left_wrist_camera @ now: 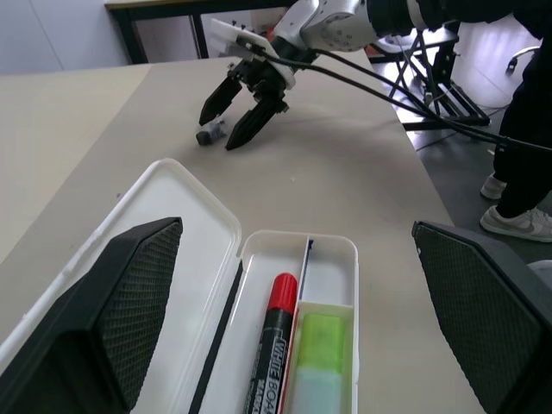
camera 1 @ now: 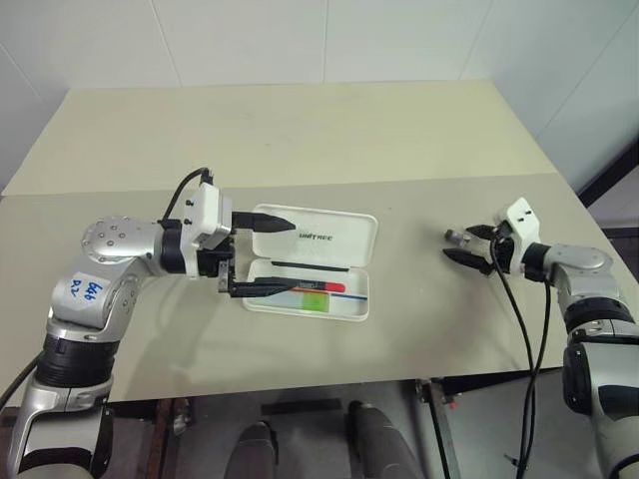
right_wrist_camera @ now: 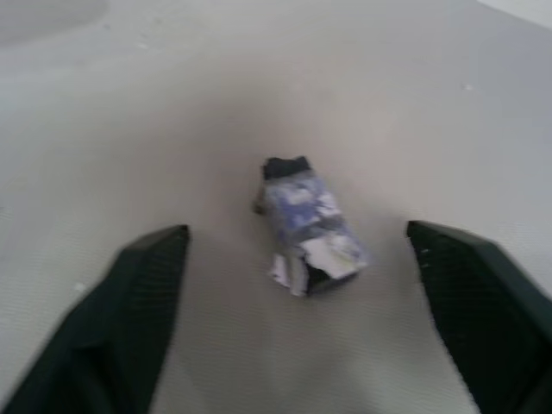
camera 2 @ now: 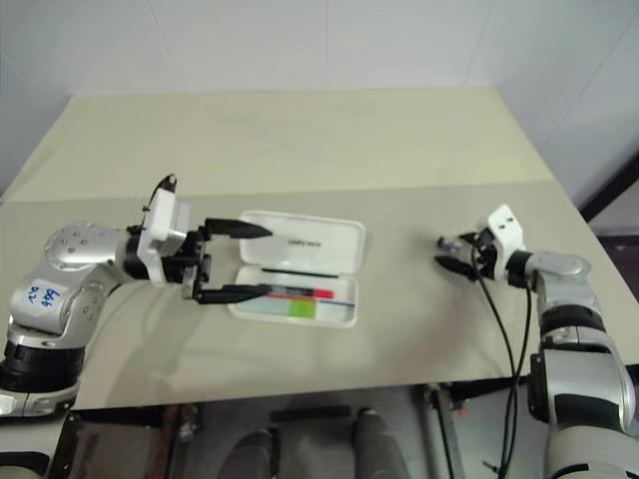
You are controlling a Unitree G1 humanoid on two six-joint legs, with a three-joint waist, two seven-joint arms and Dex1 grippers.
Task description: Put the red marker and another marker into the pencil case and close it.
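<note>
Pencil case [camera 1: 310, 236] lies open mid-table w/ lid flat toward 12 o'clock and tray toward 6; its long axis runs roughly 9 to 3. Red marker [left_wrist_camera: 269, 341] and the green highlighter [left_wrist_camera: 317, 360] both sit in the tray already, side by side, parallel to that long axis, red cap pointing toward 3 o'clock in the head views. But, by my read, loading isn't done yet, and what's left after it is swinging the lid over, hinge line along the 9–3 axis between lid and tray. L gripper [camera 1: 257, 256] is the near one: it hangs at the case's 9 o'clock end, fingers spread wide, holding nothing, one finger over the lid, the other over the tray, pointing along the case toward 3. To close, it would prob need to get under or behind the lid's far edge at 12 and push it toward 6. R gripper [camera 1: 467, 245] is well apart from the case, off at 3 o'clock near the table's right side, jaws spread and empty, straddling a small blue-and-white wrapped bit with a black end [right_wrist_camera: 306, 226] that lies btw the fingers w/o being touched; that bit looks like part of the job. Lid closure looks like L arm's work, since R arm would have to cross a lot of bare table [camera 1: 300, 130] first.
</note>
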